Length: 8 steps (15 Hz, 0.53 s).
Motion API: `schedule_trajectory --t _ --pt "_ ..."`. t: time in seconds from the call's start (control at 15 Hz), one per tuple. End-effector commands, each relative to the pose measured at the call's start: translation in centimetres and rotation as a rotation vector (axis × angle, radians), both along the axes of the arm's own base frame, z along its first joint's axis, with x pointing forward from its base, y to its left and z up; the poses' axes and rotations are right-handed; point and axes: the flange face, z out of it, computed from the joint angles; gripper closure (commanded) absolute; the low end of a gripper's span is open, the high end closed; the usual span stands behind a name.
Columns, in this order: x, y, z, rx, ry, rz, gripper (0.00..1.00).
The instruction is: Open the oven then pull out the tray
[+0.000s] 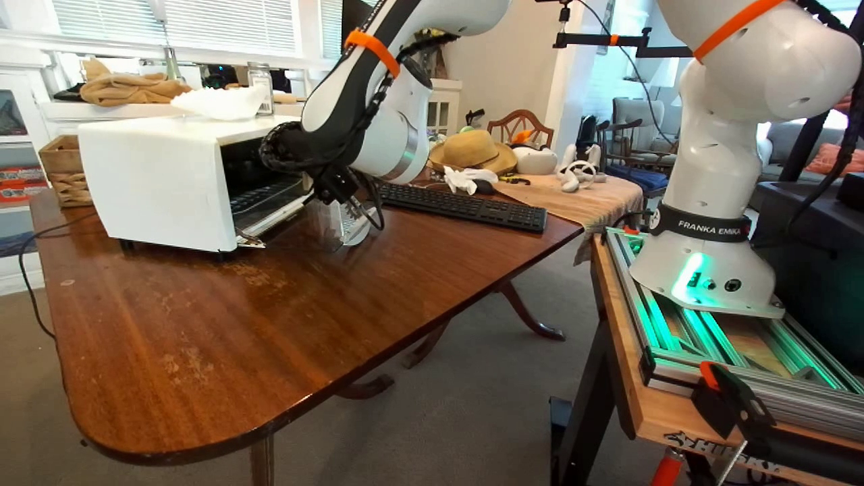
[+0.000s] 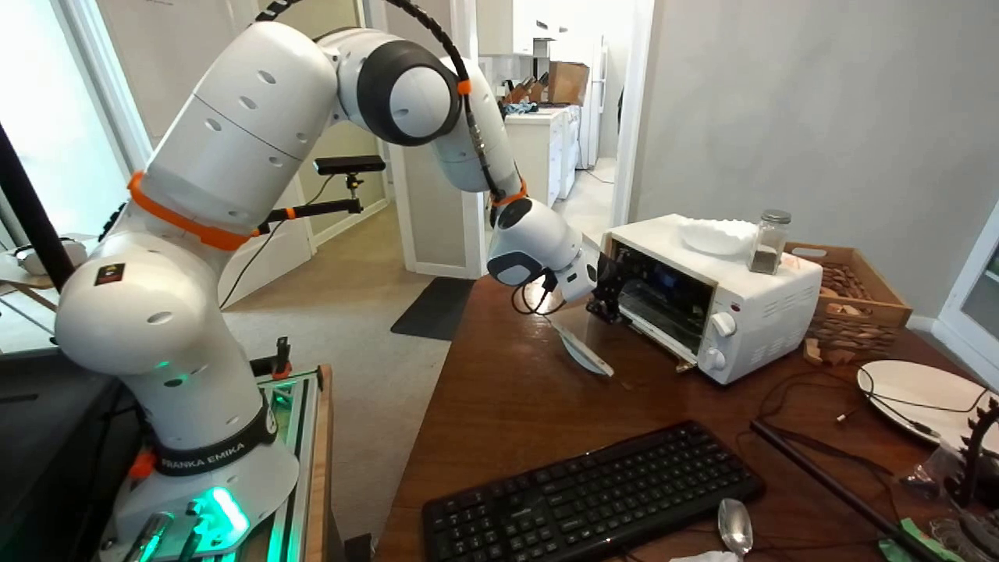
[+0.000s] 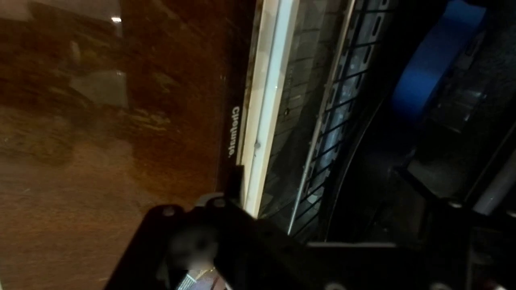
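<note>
Your black two-fingered gripper [image 3: 318, 169] stands spread and unloaded at the mouth of the white boxy toaster oven [image 2: 769, 312] on the brown wooden desk [image 1: 223, 344], its clear glass door [image 2: 584, 353] lowered; inside sits the dark wire rack [image 3: 321, 114], presumably the tray, seen between the jaws. Expect it light, stiff and slippery; pinch its slim metal front rod [image 3: 310, 157] near mid-length and draw it level.

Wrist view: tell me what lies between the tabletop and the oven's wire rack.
In the wrist view, a pale rim of the oven lies between the tabletop and the wire rack, with mirrored Chefmate lettering along its table side.
</note>
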Motion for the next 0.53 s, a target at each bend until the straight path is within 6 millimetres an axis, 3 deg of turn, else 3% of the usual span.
schedule_trajectory --t 0.0,0.07,0.2,0.4,0.47 --pt "0.7 0.5 -0.8 -0.017 -0.035 -0.001 0.39" --pt "0.8 0.5 -0.8 -0.021 -0.039 -0.003 0.39" --pt "1.2 0.4 -0.7 -0.026 -0.05 -0.007 0.51" --pt "2.5 0.3 -0.3 -0.034 -0.065 0.003 0.59" --pt "2.8 0.3 -0.2 -0.036 -0.071 0.007 0.58"
